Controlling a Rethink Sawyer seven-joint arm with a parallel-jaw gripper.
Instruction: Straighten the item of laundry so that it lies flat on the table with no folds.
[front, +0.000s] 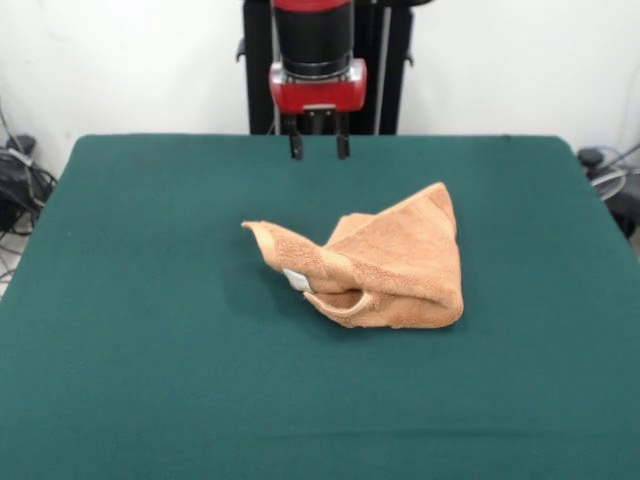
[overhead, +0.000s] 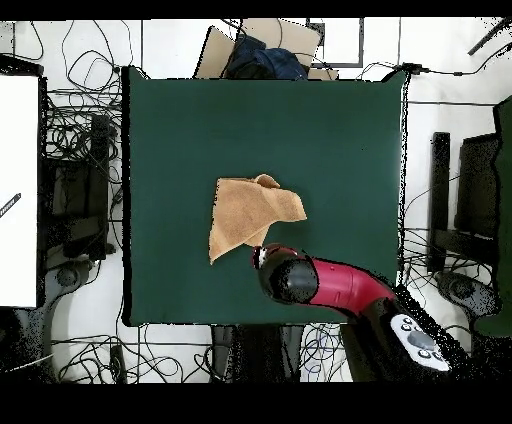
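The peach-orange towel (front: 390, 265) lies crumpled near the middle of the dark green table (front: 150, 300). It is folded over itself, with one corner raised and pointing left and a small white label (front: 296, 280) at the front fold. My gripper (front: 319, 150) hangs above the table's far side, behind the towel and apart from it. Its two fingers stand apart with nothing between them. In the overhead view the towel (overhead: 250, 215) lies on the table (overhead: 330, 150) just beyond the red arm (overhead: 335, 285), whose head covers the gripper.
The black pedestal (front: 260, 60) stands behind the table's far edge. Cables (overhead: 75, 150) lie on the floor around the table. A cardboard box with dark cloth (overhead: 262, 55) sits past the edge opposite the robot. A white panel (overhead: 18, 190) stands at the left.
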